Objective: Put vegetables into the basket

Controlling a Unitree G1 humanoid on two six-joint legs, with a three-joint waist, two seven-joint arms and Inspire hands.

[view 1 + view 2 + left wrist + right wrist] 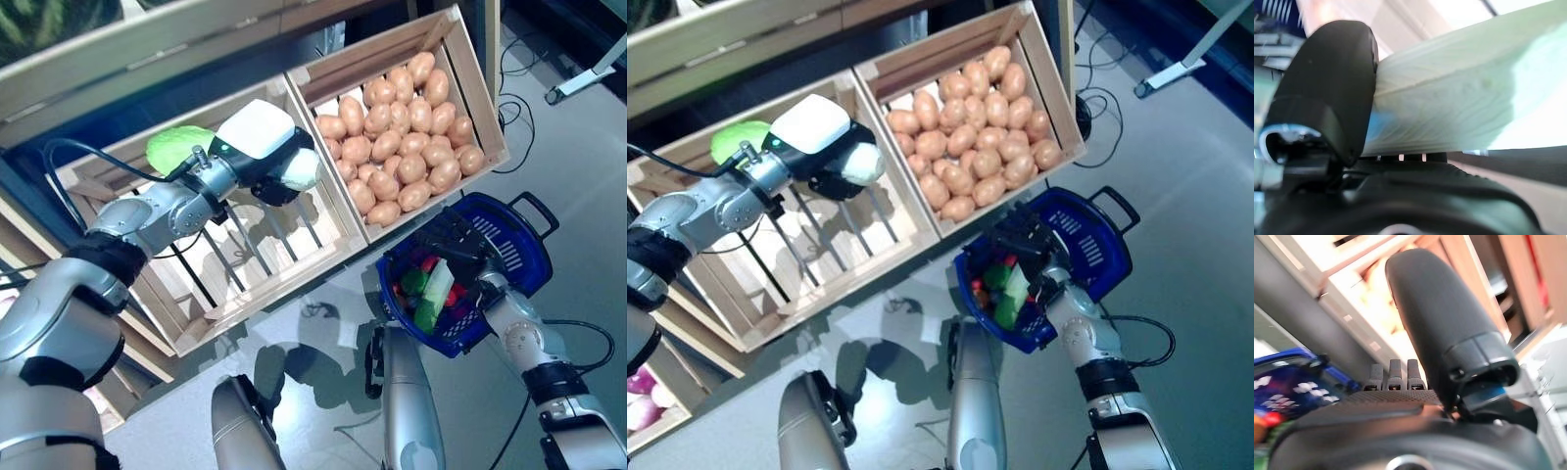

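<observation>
1 pale cabbage (299,168), clamped in left hand (269,176) fingers above the slatted crate (245,284). Right hand (460,245) fingers spread open above the blue basket (509,245).

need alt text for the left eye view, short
The left robot hand holds a pale green-white cabbage above a slatted wooden crate. Beside it sits a wooden crate of tan potatoes. The right robot hand is open above a blue plastic basket already holding vegetables.
</observation>
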